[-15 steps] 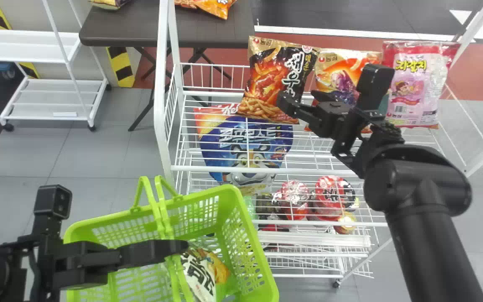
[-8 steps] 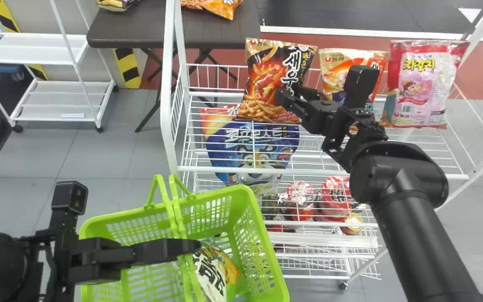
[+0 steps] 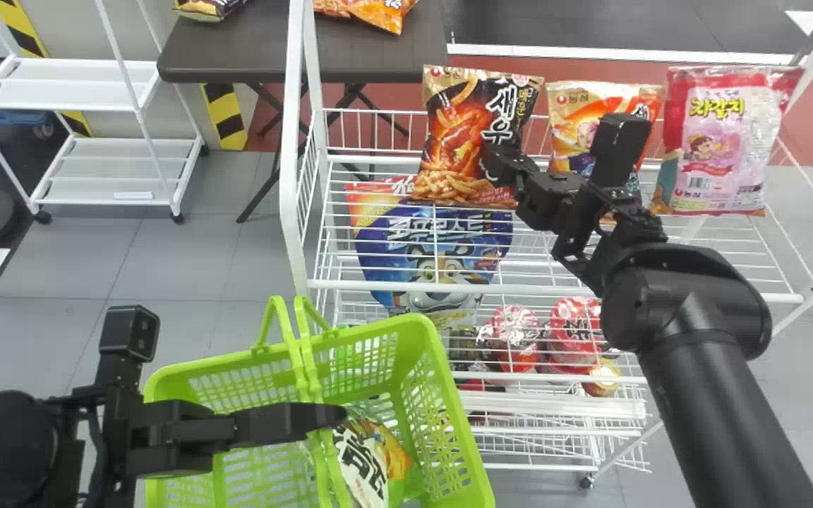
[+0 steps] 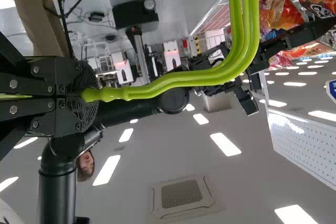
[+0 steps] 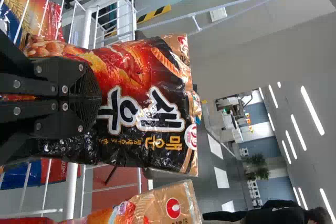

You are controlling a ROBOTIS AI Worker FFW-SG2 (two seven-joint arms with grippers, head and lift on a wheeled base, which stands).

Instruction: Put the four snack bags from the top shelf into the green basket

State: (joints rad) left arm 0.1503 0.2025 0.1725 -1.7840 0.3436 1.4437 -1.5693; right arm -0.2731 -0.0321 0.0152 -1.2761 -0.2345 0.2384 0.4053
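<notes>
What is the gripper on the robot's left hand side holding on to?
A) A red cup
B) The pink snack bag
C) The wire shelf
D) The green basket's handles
D: the left gripper is closed on the green handles, which arch up over the basket.
</notes>
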